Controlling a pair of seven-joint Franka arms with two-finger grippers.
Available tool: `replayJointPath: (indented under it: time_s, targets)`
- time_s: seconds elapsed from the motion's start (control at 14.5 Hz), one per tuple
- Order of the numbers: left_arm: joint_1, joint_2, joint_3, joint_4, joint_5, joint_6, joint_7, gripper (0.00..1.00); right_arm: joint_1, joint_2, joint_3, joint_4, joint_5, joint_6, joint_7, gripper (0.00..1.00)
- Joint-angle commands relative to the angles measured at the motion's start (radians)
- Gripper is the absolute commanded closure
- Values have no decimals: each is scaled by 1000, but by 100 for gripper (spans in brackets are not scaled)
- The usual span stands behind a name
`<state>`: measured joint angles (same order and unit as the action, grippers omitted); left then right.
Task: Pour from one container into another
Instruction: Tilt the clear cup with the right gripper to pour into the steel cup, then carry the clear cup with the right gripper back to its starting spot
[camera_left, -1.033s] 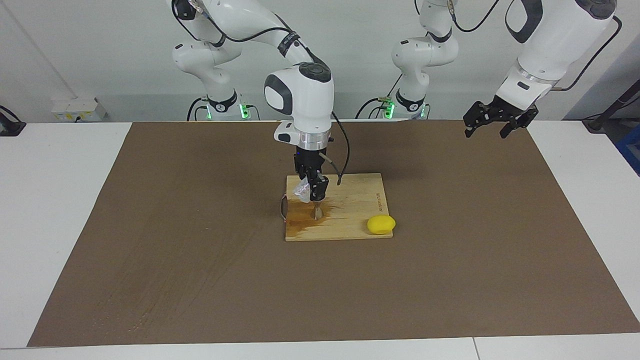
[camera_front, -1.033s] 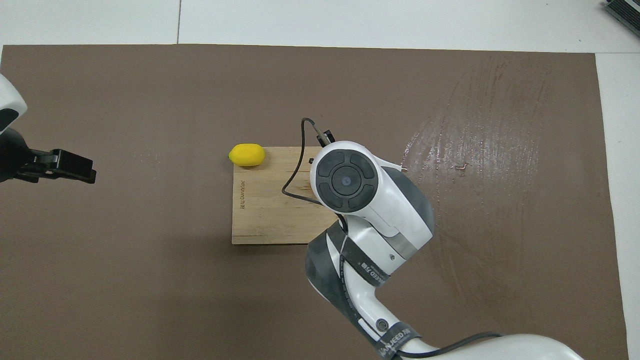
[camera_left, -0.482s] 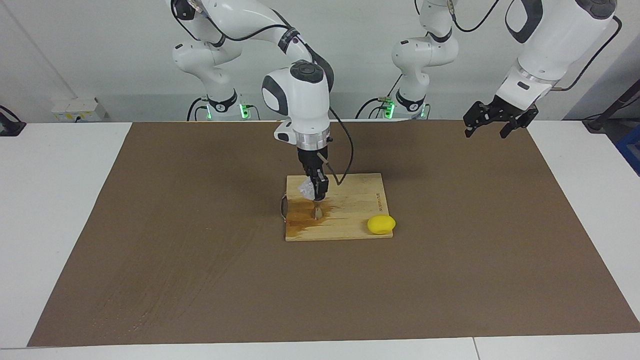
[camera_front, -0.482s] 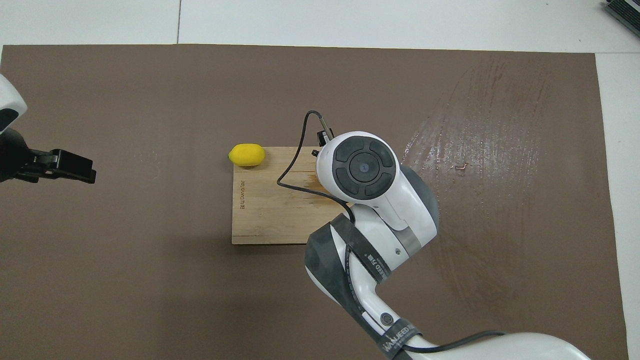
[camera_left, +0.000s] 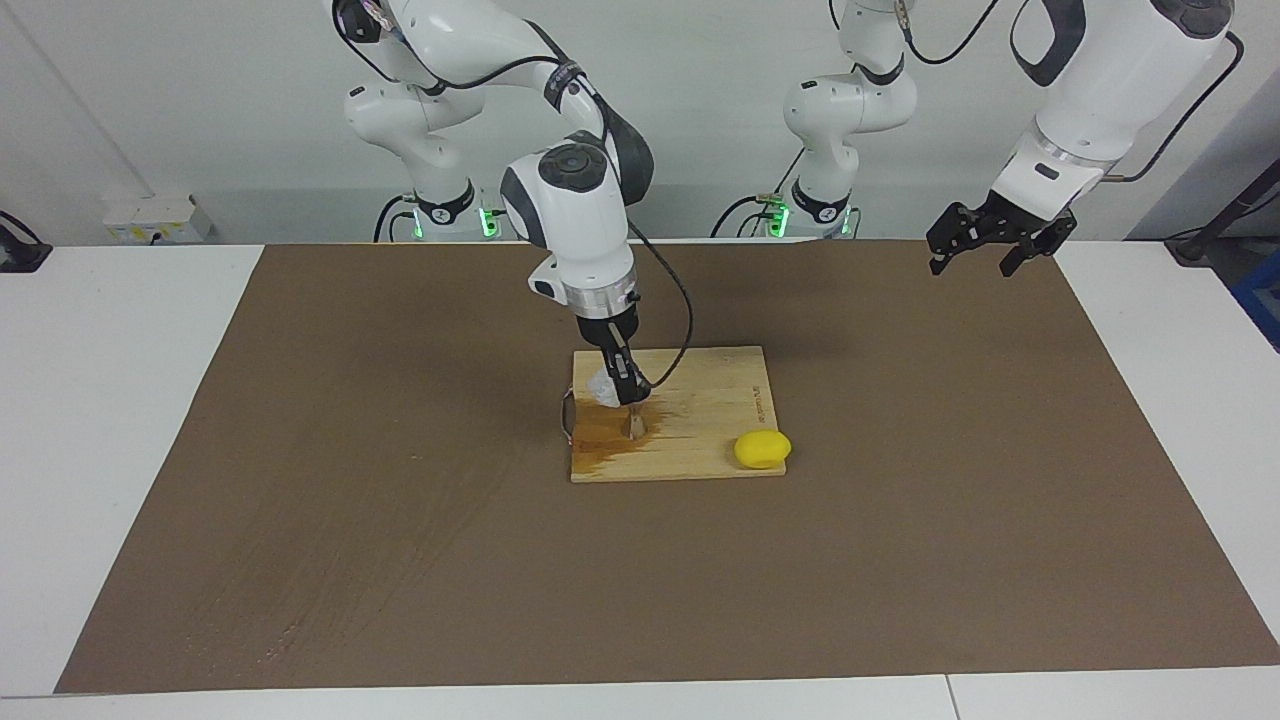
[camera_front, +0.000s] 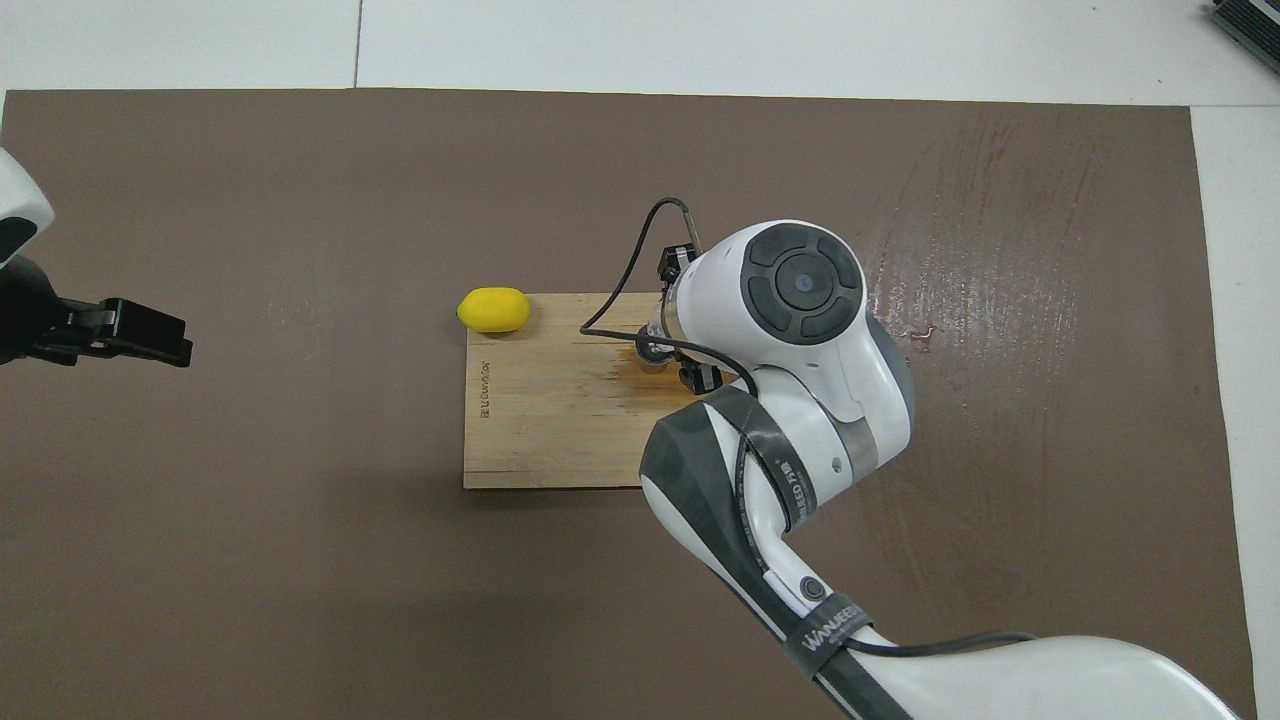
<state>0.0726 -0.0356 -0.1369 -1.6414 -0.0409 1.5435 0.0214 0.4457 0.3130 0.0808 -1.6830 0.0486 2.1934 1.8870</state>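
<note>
The small clear plastic cup hangs tilted just above the wooden board, with my right gripper shut on it. The silver hourglass jigger stands upright on the board right under the cup and the gripper's tips, in a dark wet patch. In the overhead view the right arm's wrist covers most of the cup and jigger. My left gripper waits open and empty in the air over the mat's edge at the left arm's end, also showing as the left gripper in the overhead view.
A yellow lemon lies at the board's corner toward the left arm's end, farther from the robots than the jigger. The board sits mid-table on a brown mat with wet streaks toward the right arm's end.
The right arm's wrist has swung toward its own end of the table and tilted, leaning the gripper and cup over the jigger. The left arm has not moved.
</note>
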Motion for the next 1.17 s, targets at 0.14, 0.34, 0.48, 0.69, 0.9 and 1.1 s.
replayJointPath:
  time_s: [0.14,0.34,0.48,0.69,0.9,1.1]
  targets:
    - [9,-9,-3,-11,-13,6,9,0,-42,15,10,8,117,34,6,100]
    - [9,-9,-3,-11,-13,4,9,0,-97,15,10,-14,222,38,0,100]
    - [9,-9,-4,-11,-13,6,9,0,-154,12,10,-40,316,40,-57,100]
    - [9,-9,-4,-11,-13,6,9,0,-228,-3,11,-90,443,40,-181,100]
    - [9,-9,-4,-11,-13,6,9,0,-306,-20,11,-148,591,40,-310,100]
    - [9,-9,-4,-11,-11,4,9,0,-366,-32,10,-199,703,37,-426,100]
